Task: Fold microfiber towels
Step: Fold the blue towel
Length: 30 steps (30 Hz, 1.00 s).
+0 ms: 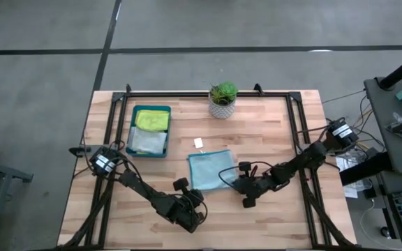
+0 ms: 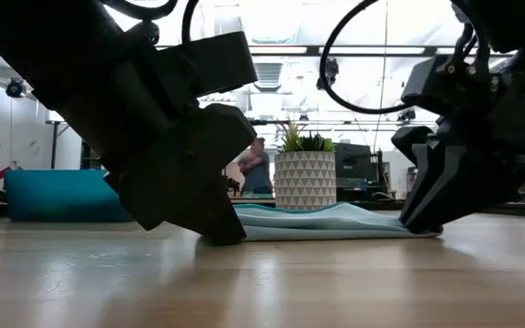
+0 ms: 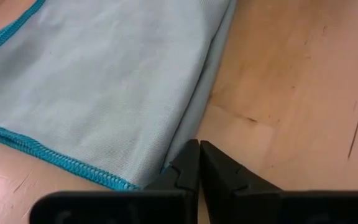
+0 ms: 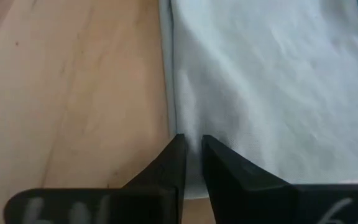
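On the table's near half, both grippers at the light teal towel [image 1: 211, 169].
Left gripper [image 3: 199, 163] clenched at its corner; right gripper [image 4: 191, 155] pinches its edge.

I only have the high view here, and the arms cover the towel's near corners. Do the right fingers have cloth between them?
Observer: Yes; the right wrist view shows the right gripper pinching the edge of the light teal towel.
Operator: And the left?
Observer: The left gripper is shut beside the folded edge; no cloth shows between its fingers.
Operator: Is the towel lifted?
Observer: No; the low view shows it lying on the table.
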Each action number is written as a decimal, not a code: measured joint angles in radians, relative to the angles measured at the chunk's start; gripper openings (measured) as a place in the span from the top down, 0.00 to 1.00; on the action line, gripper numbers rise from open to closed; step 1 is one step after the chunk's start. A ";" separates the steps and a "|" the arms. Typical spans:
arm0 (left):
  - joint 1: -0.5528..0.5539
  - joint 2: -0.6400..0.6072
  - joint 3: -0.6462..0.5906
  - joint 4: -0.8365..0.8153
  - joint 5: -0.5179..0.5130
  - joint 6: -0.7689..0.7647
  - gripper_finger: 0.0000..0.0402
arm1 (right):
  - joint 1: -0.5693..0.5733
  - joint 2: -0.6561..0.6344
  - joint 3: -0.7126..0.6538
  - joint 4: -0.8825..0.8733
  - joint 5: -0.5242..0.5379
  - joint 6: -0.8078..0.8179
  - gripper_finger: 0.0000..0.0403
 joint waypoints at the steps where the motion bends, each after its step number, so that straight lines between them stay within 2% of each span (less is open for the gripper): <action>1: 0.000 0.000 0.000 0.000 0.001 0.000 1.00 | 0.000 0.002 0.000 0.000 0.005 0.005 0.88; 7: 0.000 0.000 -0.001 0.000 0.005 0.000 1.00 | 0.000 -0.002 0.000 -0.004 0.024 0.007 0.97; 10: 0.000 0.001 -0.001 0.000 0.006 0.000 1.00 | 0.000 -0.007 0.000 -0.021 0.024 0.008 0.98; 23: 0.001 0.002 -0.004 -0.008 0.013 0.000 1.00 | 0.003 -0.129 0.002 -0.198 0.022 0.052 0.98; 30: 0.001 0.002 -0.005 -0.007 0.014 0.000 1.00 | 0.003 -0.130 0.002 -0.137 -0.037 0.071 0.94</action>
